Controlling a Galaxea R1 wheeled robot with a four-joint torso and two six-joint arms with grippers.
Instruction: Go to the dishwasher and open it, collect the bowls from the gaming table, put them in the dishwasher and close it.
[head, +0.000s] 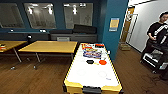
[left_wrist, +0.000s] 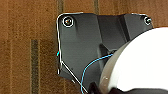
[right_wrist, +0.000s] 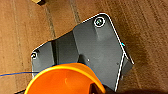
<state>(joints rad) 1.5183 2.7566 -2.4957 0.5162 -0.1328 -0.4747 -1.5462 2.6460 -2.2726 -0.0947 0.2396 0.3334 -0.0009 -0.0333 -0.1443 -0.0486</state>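
Note:
The gaming table (head: 93, 75), long and white-topped with a yellow rim, stands straight ahead in the head view. A colourful game board (head: 92, 52) lies at its far end. On the middle of the top sit a black bowl (head: 90, 61) and an orange bowl (head: 102, 62), side by side. In the right wrist view an orange-yellow rounded thing hangs close to the camera above the wooden floor. A large white rounded thing (left_wrist: 140, 62) sits close to the left wrist camera; I cannot tell what it is. The dishwasher is out of view.
Yellow wooden-topped tables (head: 48, 46) stand to the left on thin legs. Just right of the gaming table's far end rises a teal pillar (head: 113, 27). A person in black with a control rig (head: 157, 42) stands at the right. Wooden floor (head: 37, 77) lies open on both sides.

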